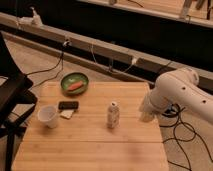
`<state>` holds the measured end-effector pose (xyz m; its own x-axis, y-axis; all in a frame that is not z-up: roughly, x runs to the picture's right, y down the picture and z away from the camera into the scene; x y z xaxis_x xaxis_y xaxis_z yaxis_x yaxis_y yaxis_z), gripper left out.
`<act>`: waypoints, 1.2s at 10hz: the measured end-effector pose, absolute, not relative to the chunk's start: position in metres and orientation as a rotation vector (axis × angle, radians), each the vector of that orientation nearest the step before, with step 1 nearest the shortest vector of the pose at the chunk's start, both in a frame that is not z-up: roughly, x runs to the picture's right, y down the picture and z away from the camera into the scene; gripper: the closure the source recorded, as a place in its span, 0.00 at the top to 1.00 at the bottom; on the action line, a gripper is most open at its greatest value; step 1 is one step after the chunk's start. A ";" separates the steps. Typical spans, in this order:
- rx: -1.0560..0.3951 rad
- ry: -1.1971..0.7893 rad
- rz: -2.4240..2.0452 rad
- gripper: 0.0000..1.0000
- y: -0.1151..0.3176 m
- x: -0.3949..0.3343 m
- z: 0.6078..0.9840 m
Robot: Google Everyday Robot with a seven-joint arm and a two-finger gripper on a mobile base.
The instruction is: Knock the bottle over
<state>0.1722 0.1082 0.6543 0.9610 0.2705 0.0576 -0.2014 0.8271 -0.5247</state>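
1. The bottle stands upright near the middle of the table, with its white cap on top. It is not yet knocked over.
2. The pincer is at the right edge of the table, to the right of the bottle and apart from it. I see nothing held in it. Whether it is open or closed I cannot tell.
3. I judge the step in hand to be the approach: the arm reaches in from the right and has no contact with the bottle.
4. The next move, in my opinion, calls for a sideways push to the left against the upper part of the bottle, so that it tips and does not only slide on the wood.
5. Left of the bottle lie a black thing and a pale thing just beside it, then a cup. A green bowl with something orange inside stands further back. A bottle falling to the left could perhaps reach the 2 flat things.
6. The end of the pincer blends with the white arm, so its shape is hard to make out. The arm is cut off at the right border, and the label of the bottle cannot be read.
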 end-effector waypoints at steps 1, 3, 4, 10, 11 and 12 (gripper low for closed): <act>-0.544 -0.128 0.251 0.44 0.106 0.168 0.648; -0.525 -0.149 0.234 0.44 0.106 0.173 0.650; -0.535 -0.141 0.207 0.44 0.107 0.185 0.658; -0.507 -0.154 0.207 0.44 0.111 0.176 0.663; -0.509 -0.154 0.197 0.44 0.102 0.175 0.670; -0.514 -0.152 0.191 0.44 0.097 0.175 0.677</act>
<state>0.1755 0.0973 0.6767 0.9710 0.2192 0.0957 -0.1434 0.8536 -0.5007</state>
